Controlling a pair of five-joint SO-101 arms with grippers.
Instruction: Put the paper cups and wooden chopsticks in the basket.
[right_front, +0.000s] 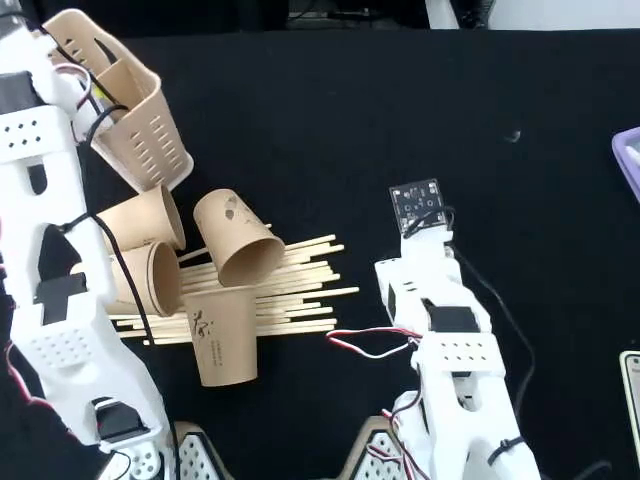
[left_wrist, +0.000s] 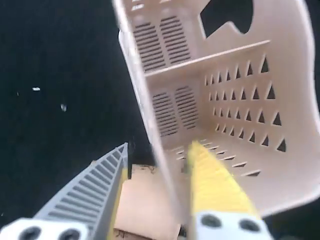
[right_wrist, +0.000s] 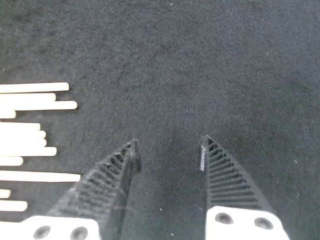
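A beige slotted basket (right_front: 150, 130) stands tilted at the table's far left. My left gripper (left_wrist: 157, 146) is open, and its jaws straddle one wall of the basket (left_wrist: 240, 125), the yellow finger (left_wrist: 215, 180) inside. A tan paper cup (left_wrist: 145, 200) shows beyond the fingers. Several paper cups lie on their sides just in front of the basket, among them one cup (right_front: 240, 240) and another (right_front: 225, 335), on a spread of wooden chopsticks (right_front: 290, 290). My right gripper (right_wrist: 167, 145) is open over bare black cloth, with chopstick ends (right_wrist: 35, 100) off to one side.
The right arm (right_front: 440, 320) stands right of the chopstick pile. A purple container's edge (right_front: 628, 160) pokes in at the far right. Black cloth covers the table's middle and back.
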